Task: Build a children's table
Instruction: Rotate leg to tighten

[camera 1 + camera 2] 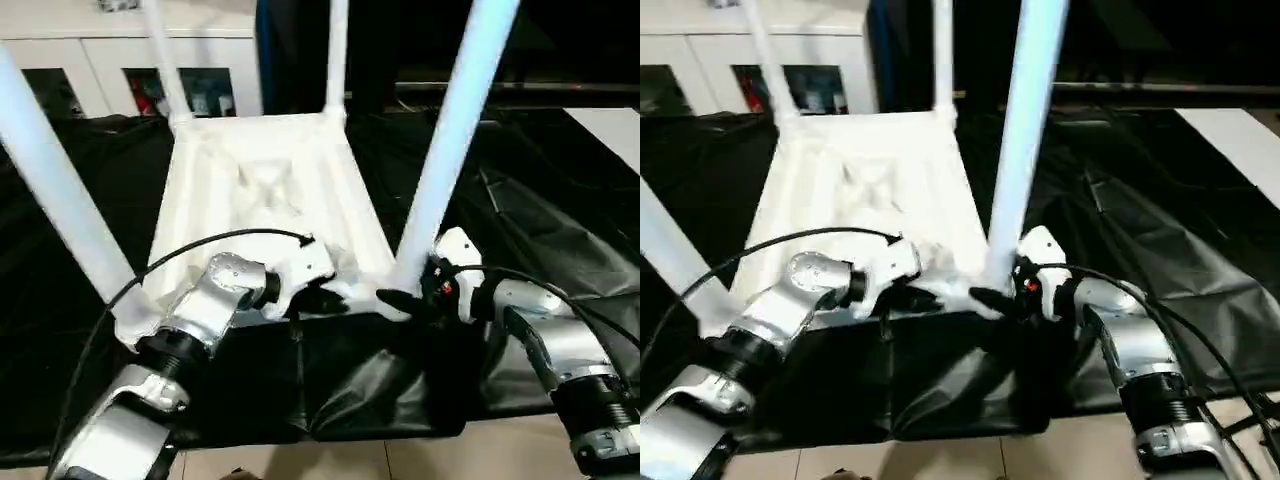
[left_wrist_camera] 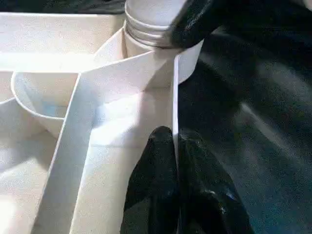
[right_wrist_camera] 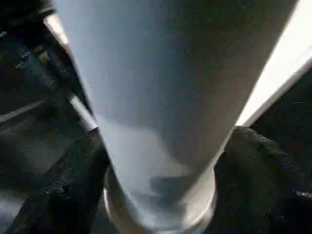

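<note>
we list: black cloth (image 1: 560,250) over the work table, carrying all below. tabletop (image 1: 262,190), white, ribbed underside up, central on the cloth. four legs standing in its corner sockets; the near right leg (image 1: 450,140) rises at our right gripper (image 1: 400,300), whose black fingers (image 3: 263,170) stand spread on either side of its base. our left gripper (image 2: 174,146), fingers pinched on the tabletop's near rim wall, beside that socket.

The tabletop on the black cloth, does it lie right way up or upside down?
Upside down. The tabletop shows its ribbed underside, and the legs rise from its corner sockets, such as the near right leg.
</note>
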{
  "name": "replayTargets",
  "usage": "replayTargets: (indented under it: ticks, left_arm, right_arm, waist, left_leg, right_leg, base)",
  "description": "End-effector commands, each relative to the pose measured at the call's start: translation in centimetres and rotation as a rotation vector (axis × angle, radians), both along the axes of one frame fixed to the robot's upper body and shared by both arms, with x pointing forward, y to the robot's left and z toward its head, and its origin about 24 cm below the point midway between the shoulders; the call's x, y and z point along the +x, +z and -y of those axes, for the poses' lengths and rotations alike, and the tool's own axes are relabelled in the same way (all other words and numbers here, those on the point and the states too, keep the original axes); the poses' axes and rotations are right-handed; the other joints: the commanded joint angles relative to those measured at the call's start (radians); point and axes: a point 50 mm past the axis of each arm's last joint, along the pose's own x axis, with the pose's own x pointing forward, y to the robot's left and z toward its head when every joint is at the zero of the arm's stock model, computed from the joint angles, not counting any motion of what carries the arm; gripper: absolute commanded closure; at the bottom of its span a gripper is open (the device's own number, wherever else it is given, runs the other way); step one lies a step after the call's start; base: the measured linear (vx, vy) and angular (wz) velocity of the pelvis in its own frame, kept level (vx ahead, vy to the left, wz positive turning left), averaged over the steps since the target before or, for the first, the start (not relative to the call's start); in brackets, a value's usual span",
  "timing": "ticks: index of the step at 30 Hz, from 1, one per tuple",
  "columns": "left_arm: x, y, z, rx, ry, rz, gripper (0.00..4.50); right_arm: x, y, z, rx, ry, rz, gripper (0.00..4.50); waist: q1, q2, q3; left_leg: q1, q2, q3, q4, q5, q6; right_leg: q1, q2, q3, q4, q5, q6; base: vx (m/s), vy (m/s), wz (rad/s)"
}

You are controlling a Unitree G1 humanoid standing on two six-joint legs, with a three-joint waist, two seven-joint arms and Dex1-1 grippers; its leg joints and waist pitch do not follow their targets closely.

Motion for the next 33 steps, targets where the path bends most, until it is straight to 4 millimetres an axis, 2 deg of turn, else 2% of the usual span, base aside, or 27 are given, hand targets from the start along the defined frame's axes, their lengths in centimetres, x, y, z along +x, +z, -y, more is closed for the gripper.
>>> replayTargets:
  ticks: [1, 3, 4, 6, 14, 19, 22, 23, 24, 26, 27, 28, 29, 30, 31, 33]
  left_arm:
    - [-0.6, 0.3, 0.7, -0.059, -0.061, -0.020, 4.50]
    - [-0.6, 0.3, 0.6, -0.056, -0.061, -0.020, 4.50]
    - [-0.5, 0.3, 0.5, -0.054, -0.059, -0.018, 4.50]
    - [-0.5, 0.3, 0.4, -0.054, -0.058, -0.017, 4.50]
    - [-0.5, 0.5, 0.3, -0.056, -0.056, -0.019, 4.50]
    - [-0.4, 0.4, 0.4, -0.058, -0.052, -0.019, 4.50]
    - [-0.2, 0.4, 0.7, -0.056, -0.022, 0.001, 4.50]
    - [0.5, 0.2, 1.1, -0.046, 0.065, 0.032, 4.50]
    - [0.5, 0.2, 1.2, -0.046, 0.070, 0.034, 4.50]
    - [1.6, -0.2, 2.2, -0.030, 0.229, 0.068, 4.50]
    - [1.8, -0.2, 2.4, -0.029, 0.267, 0.072, 4.50]
    - [2.1, -0.3, 3.2, -0.036, 0.333, 0.071, 4.50]
    - [2.2, -0.4, 3.8, -0.044, 0.373, 0.072, 4.50]
    - [2.3, -0.4, 4.0, -0.049, 0.383, 0.070, 4.50]
    - [2.2, -0.4, 4.6, -0.054, 0.384, 0.070, 4.50]
    - [2.0, -0.4, 5.3, -0.055, 0.379, 0.078, 4.50]
  right_arm:
    - [-0.2, 0.1, 0.4, -0.014, 0.012, -0.004, 0.66]
    - [-0.4, 0.0, 0.4, -0.020, 0.034, -0.016, 0.66]
    - [-0.5, -0.1, 0.3, -0.026, 0.046, -0.023, 0.93]
    - [-0.6, -0.3, 0.1, -0.032, 0.064, -0.032, 0.93]
    - [-0.7, -0.5, 0.2, -0.038, 0.076, -0.045, 1.68]
    - [-0.7, -0.7, 0.2, -0.028, 0.062, -0.048, 1.75]
    - [-0.7, -1.2, -0.1, 0.003, 0.003, -0.052, 1.77]
    - [-0.3, -1.8, -0.3, 0.023, -0.111, -0.063, 1.77]
    - [-0.3, -1.9, -0.3, 0.025, -0.119, -0.064, 1.77]
    - [0.4, -3.0, -0.8, 0.055, -0.338, -0.087, 1.78]
    - [0.5, -3.2, -0.9, 0.056, -0.386, -0.089, 1.78]
    - [0.8, -3.6, -1.1, 0.062, -0.481, -0.095, 1.78]
    - [1.0, -3.9, -1.3, 0.069, -0.544, -0.104, 1.78]
    - [1.1, -3.9, -1.4, 0.071, -0.563, -0.106, 1.78]
    - [1.2, -4.1, -1.7, 0.060, -0.589, -0.100, 1.78]
    - [1.3, -4.2, -2.1, 0.042, -0.608, -0.089, 1.78]
  waist:
    - [-0.001, -0.016, -0.061]
    - [0.000, -0.017, -0.061]
    - [0.000, -0.017, -0.061]
    - [0.000, -0.019, -0.060]
    - [0.002, -0.019, -0.061]
    - [0.002, -0.018, -0.062]
    - [0.000, -0.019, -0.061]
    - [0.000, -0.018, -0.061]
    - [-0.005, -0.020, -0.057]
    - [-0.007, -0.020, -0.057]
    - [-0.006, -0.015, -0.057]
    - [-0.010, -0.021, -0.055]
    - [-0.012, -0.020, -0.055]
    - [-0.013, -0.019, -0.056]
    - [-0.012, -0.019, -0.056]
    - [-0.012, -0.018, -0.057]
  left_leg:
    - [0.009, 0.035, -0.006, -0.067, -0.233, 0.061]
    - [0.008, 0.034, -0.005, -0.065, -0.224, 0.061]
    - [0.008, 0.034, -0.005, -0.065, -0.220, 0.061]
    - [0.008, 0.034, -0.005, -0.065, -0.220, 0.061]
    - [0.008, 0.034, -0.005, -0.064, -0.212, 0.061]
    - [0.008, 0.034, -0.005, -0.063, -0.209, 0.063]
    - [0.007, 0.033, -0.006, -0.064, -0.214, 0.058]
    - [0.008, 0.034, -0.006, -0.064, -0.217, 0.056]
    - [0.008, 0.031, -0.004, -0.066, -0.231, 0.049]
    - [0.013, 0.029, -0.006, -0.067, -0.253, 0.028]
    - [0.015, 0.030, -0.008, -0.067, -0.263, 0.020]
    - [0.012, 0.027, -0.009, -0.068, -0.275, 0.010]
    - [0.015, 0.026, -0.008, -0.068, -0.283, 0.007]
    - [0.015, 0.024, -0.010, -0.067, -0.293, 0.007]
    - [0.011, 0.024, -0.011, -0.068, -0.285, 0.013]
    - [0.011, 0.024, -0.010, -0.068, -0.282, 0.020]
  right_leg:
    - [0.045, -0.047, 0.037, -0.071, -0.279, -0.217]
    - [0.046, -0.048, 0.037, -0.071, -0.274, -0.219]
    - [0.047, -0.047, 0.037, -0.070, -0.271, -0.219]
    - [0.047, -0.048, 0.037, -0.071, -0.280, -0.216]
    - [0.047, -0.048, 0.037, -0.070, -0.275, -0.216]
    - [0.048, -0.047, 0.037, -0.068, -0.265, -0.221]
    - [0.048, -0.047, 0.036, -0.070, -0.277, -0.216]
    - [0.046, -0.047, 0.037, -0.070, -0.282, -0.216]
    - [0.044, -0.044, 0.036, -0.076, -0.310, -0.207]
    - [0.041, -0.046, 0.035, -0.082, -0.377, -0.186]
    - [0.039, -0.048, 0.035, -0.083, -0.393, -0.183]
    - [0.040, -0.046, 0.034, -0.087, -0.429, -0.164]
    - [0.037, -0.048, 0.034, -0.093, -0.462, -0.150]
    - [0.036, -0.048, 0.032, -0.097, -0.485, -0.139]
    - [0.037, -0.049, 0.033, -0.098, -0.482, -0.133]
    - [0.036, -0.046, 0.033, -0.099, -0.468, -0.126]
  base:
    - [0.000, 0.000, 0.00]
    - [0.000, 0.000, 0.00]
    - [0.000, 0.000, 0.00]
    - [0.000, 0.000, 0.00]
    - [0.000, 0.000, 0.00]
    - [0.000, 0.000, 0.00]
    - [0.000, 0.000, 0.00]
    - [0.000, 0.000, 0.00]
    - [0.000, 0.000, 0.00]
    - [0.000, 0.000, 0.00]
    - [0.000, 0.000, 0.00]
    - [0.000, 0.000, 0.00]
    - [0.000, 0.000, 0.00]
    - [0.000, 0.000, 0.00]
    - [0.000, 0.000, 0.00]
    - [0.000, 0.000, 0.00]
